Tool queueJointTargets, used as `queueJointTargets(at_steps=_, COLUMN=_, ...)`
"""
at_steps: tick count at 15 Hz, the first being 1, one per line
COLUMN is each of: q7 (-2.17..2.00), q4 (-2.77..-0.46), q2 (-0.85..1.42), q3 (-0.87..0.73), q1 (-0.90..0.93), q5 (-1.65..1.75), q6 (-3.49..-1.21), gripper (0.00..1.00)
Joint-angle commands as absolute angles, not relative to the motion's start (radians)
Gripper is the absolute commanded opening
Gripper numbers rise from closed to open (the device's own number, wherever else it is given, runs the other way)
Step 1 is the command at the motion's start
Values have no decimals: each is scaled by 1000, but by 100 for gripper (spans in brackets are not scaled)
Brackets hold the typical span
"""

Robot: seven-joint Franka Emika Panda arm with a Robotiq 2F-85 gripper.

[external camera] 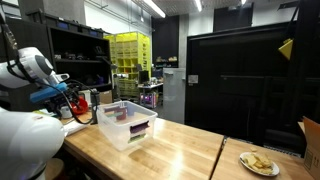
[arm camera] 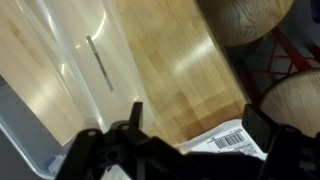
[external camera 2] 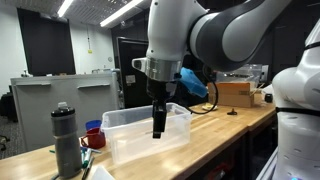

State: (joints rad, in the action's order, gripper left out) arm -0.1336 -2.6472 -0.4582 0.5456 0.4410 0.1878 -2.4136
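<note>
My gripper (arm camera: 198,125) is open, its two black fingers spread wide with nothing between them. Below it in the wrist view lie the wooden tabletop (arm camera: 170,60) and a white sheet with a barcode (arm camera: 228,140). A clear plastic bin (arm camera: 60,70) sits just to the left in that view. In an exterior view the gripper (external camera 2: 158,126) hangs fingers down, at the near wall of the bin (external camera 2: 125,140). In an exterior view the gripper (external camera: 80,104) is to the left of the bin (external camera: 125,128), which holds something dark.
A grey bottle (external camera 2: 67,140) and a red cup (external camera 2: 93,135) stand to the left of the bin in an exterior view. A plate with food (external camera: 260,163) and a cardboard box (external camera: 311,145) sit far along the table. Round wooden stools (arm camera: 245,20) are beside the table.
</note>
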Motion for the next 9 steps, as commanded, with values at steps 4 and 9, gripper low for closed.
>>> queueJointTargets(at_steps=4, q7=-276, q4=-2410, q2=-430, q3=703, q1=465, q5=195, q6=-2132, gripper=100)
queueJointTargets(at_steps=9, q7=-264, q4=-2364, q2=-443, q3=722, q1=461, q5=187, q6=-2051, gripper=100)
